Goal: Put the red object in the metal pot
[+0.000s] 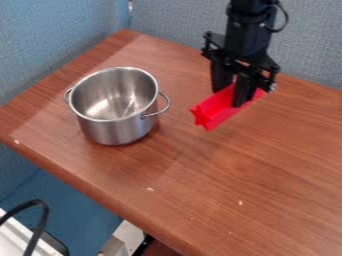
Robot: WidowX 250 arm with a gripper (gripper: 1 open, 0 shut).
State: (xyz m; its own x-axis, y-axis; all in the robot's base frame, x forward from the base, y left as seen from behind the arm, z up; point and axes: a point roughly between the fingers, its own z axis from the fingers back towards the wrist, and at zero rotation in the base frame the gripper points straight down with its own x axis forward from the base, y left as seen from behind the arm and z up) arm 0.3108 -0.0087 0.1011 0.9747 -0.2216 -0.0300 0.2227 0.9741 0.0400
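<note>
A blue fabric wall [67, 30] backs the corner here, and in front of it sits a reddish-brown wooden table [254, 190] with a smooth, slightly glossy top. Standing over the far right part of the table is the black robot arm [251, 20], reaching straight down. To the left, well apart from the arm, the metal pot [115, 105] rests upright on the wood, shiny and empty inside, with a small loop handle on the side facing the arm. Below the arm, the gripper [242, 92] is clamped tight on the red object [218, 108], pinching its upper end between the dark fingers. The red block hangs tilted, its lower end pointing down and to the left, just above the tabletop or barely off it; I cannot tell whether it touches. A dark cable [27, 222] loops near the floor at the lower left.
</note>
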